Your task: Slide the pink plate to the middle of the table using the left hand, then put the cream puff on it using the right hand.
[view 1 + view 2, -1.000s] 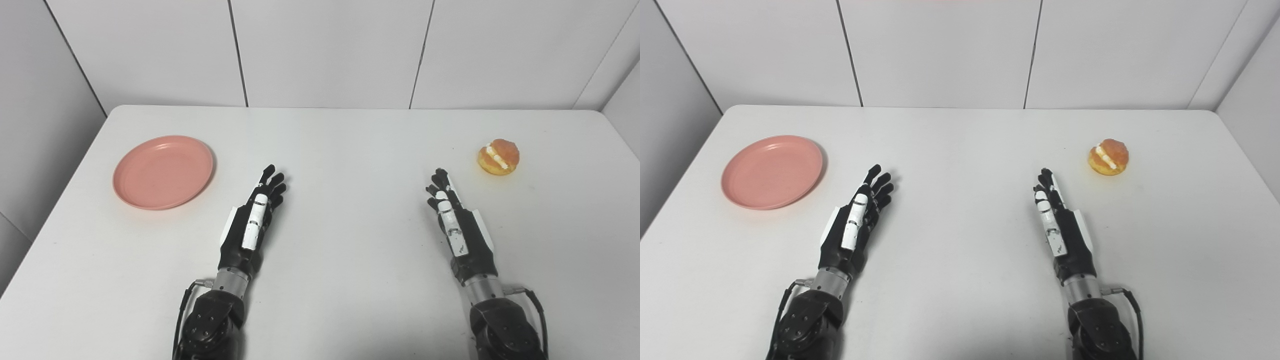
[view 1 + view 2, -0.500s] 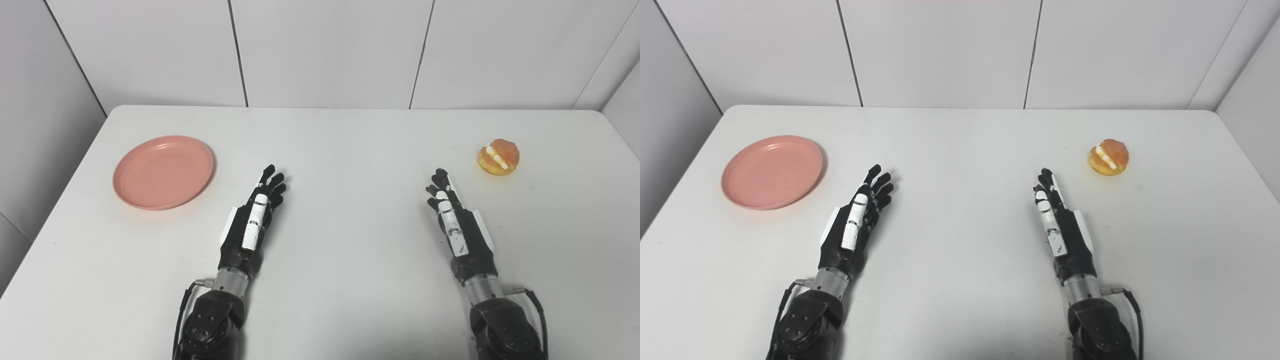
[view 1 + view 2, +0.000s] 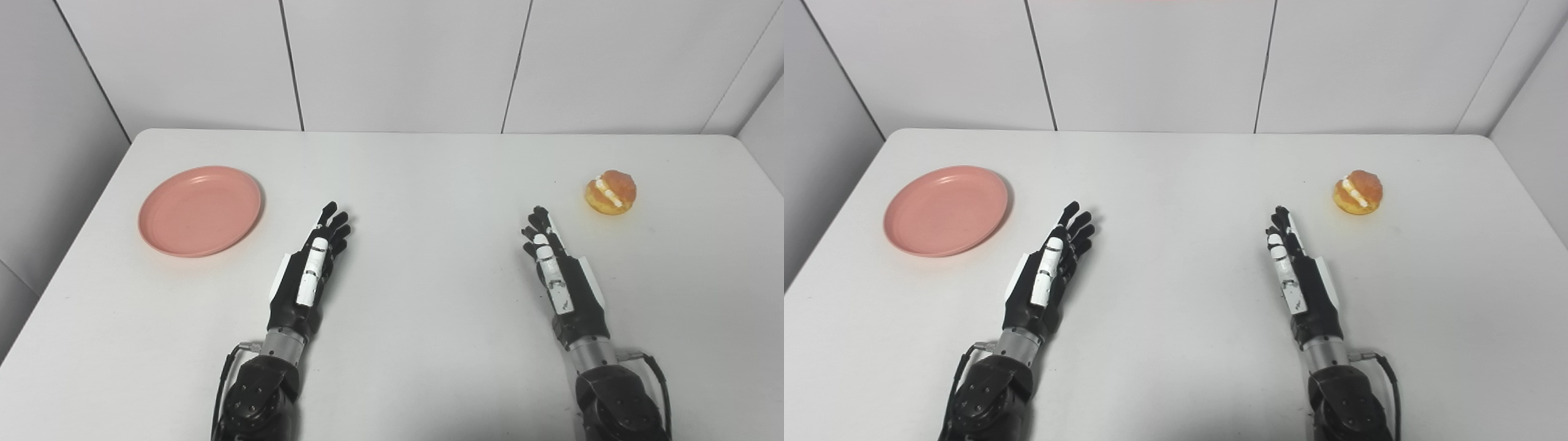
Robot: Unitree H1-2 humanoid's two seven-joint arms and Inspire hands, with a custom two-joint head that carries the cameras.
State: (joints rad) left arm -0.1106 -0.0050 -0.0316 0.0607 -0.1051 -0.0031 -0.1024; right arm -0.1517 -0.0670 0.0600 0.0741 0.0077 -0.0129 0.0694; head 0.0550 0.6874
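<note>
Left robot hand (image 3: 309, 263) lies empty on the tabletop (image 3: 429, 177), fingers straight and slightly spread, just right of the pink plate (image 3: 200, 210), likely poised to slide it toward the centre. Right robot hand (image 3: 560, 269) rests likewise empty and extended, the cream puff (image 3: 610, 192) near its fingertips, ready for pickup afterwards.

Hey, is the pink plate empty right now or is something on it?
Empty. The pink plate shows only bare surface; the cream puff sits far across the table.
</note>
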